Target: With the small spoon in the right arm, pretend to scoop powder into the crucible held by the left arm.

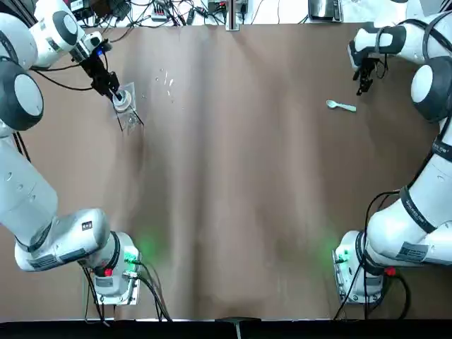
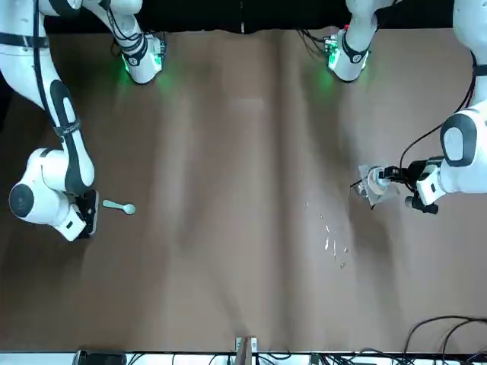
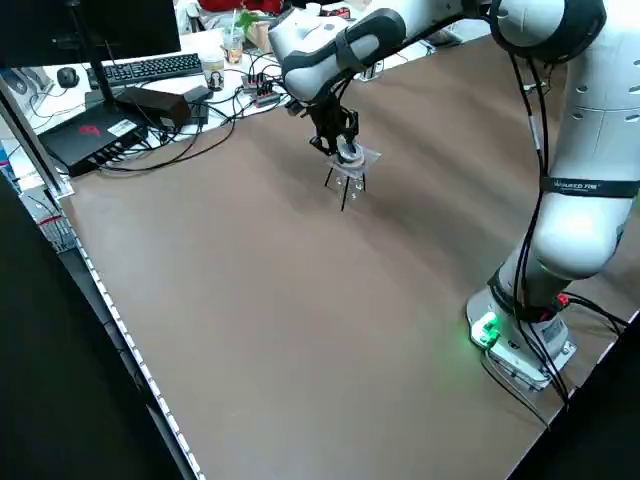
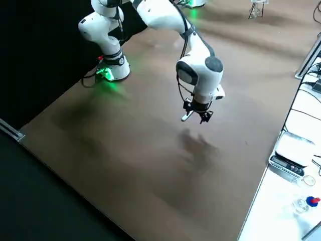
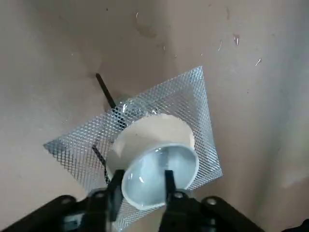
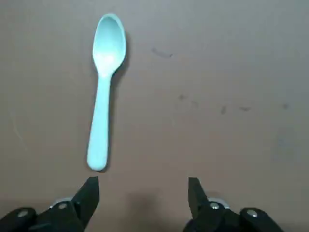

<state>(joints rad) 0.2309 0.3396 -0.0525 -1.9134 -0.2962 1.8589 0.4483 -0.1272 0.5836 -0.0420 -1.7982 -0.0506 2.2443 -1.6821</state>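
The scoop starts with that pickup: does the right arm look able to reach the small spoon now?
Probably yes: the spoon lies bare on the table, nothing around it, and the open right claw hovers just beside it.

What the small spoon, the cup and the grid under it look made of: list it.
Small mint-green spoon: likely plastic, smooth, one-piece, soft sheen.
White round crucible: probably glazed ceramic, glossy inside with highlights.
Silvery square mesh: open metal wire, likely steel, glinting.
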